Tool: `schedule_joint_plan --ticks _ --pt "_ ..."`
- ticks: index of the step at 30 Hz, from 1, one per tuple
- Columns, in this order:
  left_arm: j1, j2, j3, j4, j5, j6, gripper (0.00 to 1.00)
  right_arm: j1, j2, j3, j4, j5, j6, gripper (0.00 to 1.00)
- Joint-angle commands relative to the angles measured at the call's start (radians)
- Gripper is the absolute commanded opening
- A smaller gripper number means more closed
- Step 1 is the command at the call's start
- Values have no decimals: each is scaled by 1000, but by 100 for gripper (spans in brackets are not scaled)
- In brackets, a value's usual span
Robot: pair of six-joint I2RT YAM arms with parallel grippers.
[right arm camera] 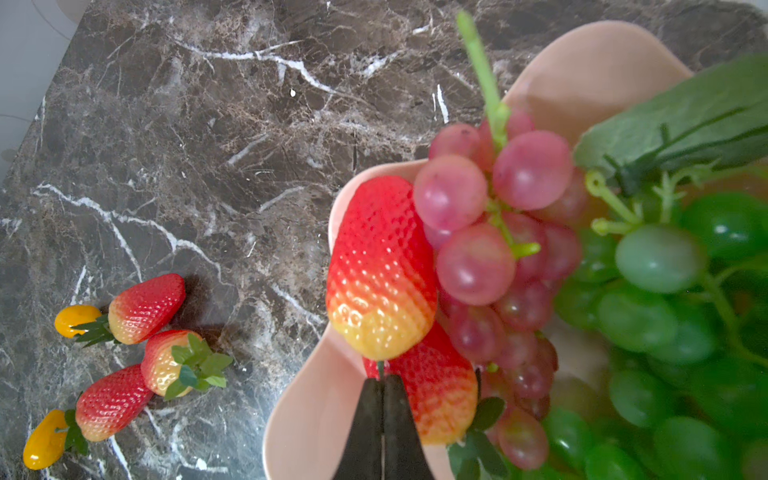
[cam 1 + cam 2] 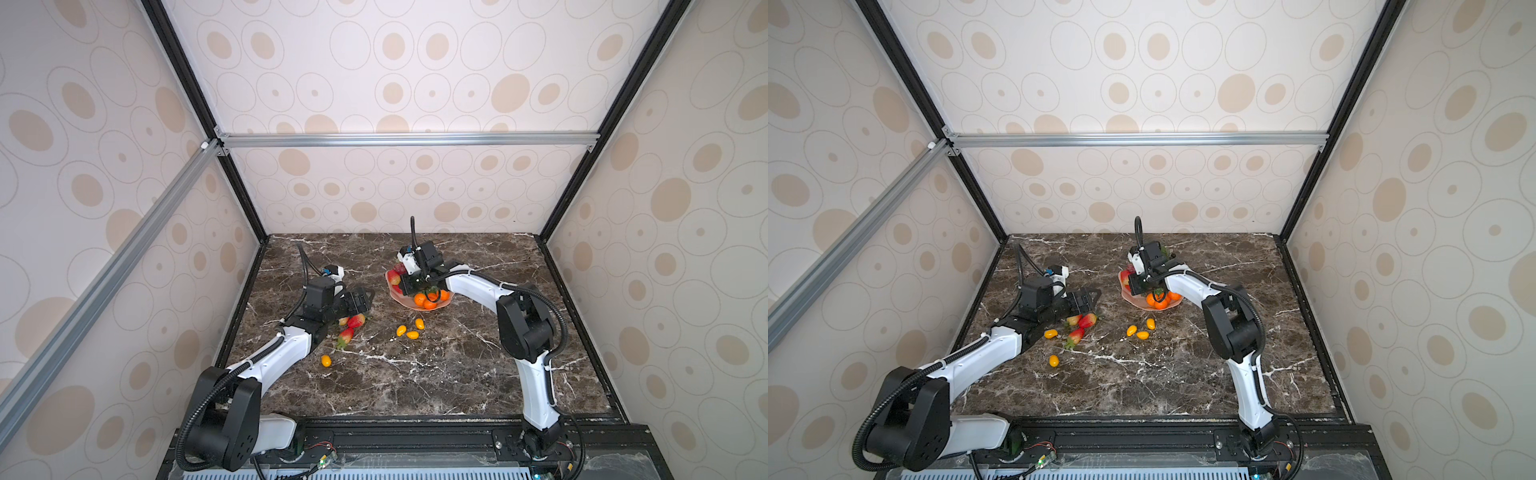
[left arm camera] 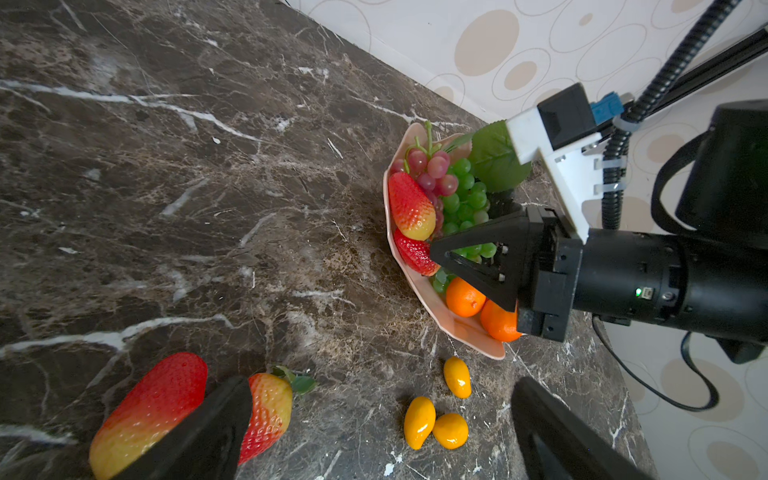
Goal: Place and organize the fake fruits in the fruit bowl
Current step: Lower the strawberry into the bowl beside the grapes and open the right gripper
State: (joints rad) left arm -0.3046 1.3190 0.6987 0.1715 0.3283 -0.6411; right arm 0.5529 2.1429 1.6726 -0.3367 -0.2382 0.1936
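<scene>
Dark marble tabletop (image 2: pixel 415 374), wallpapered enclosure behind. Pink bowl (image 3: pixel 465 332) sits toward the far middle of the table. It already holds red grapes (image 1: pixel 473 262), green grapes (image 1: pixel 660 257), tangerines (image 3: pixel 465 297) and a lower strawberry (image 1: pixel 440 395).

Right gripper (image 1: pixel 380 379): jaws pressed together, apparently pinching the thin green stalk of an upper strawberry (image 1: pixel 382 266). That berry lies across the lower one right at the bowl's rim, touching the red grapes.

Left gripper (image 3: pixel 380 386): jaws spread wide, empty, hovering over loose strawberries (image 2: pixel 356 321) on the table. Yellow ovals (image 3: pixel 419 422) lie near these and in front of the bowl.

Judgement: step in hand is setting the held strawberry down.
- The berry is close to the rim, so nudge it inward toward the grapes.
- Let its weight settle on the lower berry before parting the jaws.
- Release low, then back off along the stalk line so the tips do not drag it out.

Risk: glossy plastic, may roll off the rim.
</scene>
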Motion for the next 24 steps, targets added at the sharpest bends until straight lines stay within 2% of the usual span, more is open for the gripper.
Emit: schedule_joint_plan --ticks 1,6,9,17,24 --pt "-9 4 37 25 5 -9 98 -8 -10 14 -25 18 -16 3" --pt "-7 -10 35 12 -4 -7 98 -9 -33 15 -19 22 -17 21" --pt "-8 -29 30 -7 -27 -2 98 -8 -61 4 -8 28 -19 28" --pt "-8 -110 3 -111 -115 7 98 -6 -182 -104 64 44 -21 36" --pt "-9 -255 -71 -195 -182 -6 98 54 -280 -241 152 18 -46 35"
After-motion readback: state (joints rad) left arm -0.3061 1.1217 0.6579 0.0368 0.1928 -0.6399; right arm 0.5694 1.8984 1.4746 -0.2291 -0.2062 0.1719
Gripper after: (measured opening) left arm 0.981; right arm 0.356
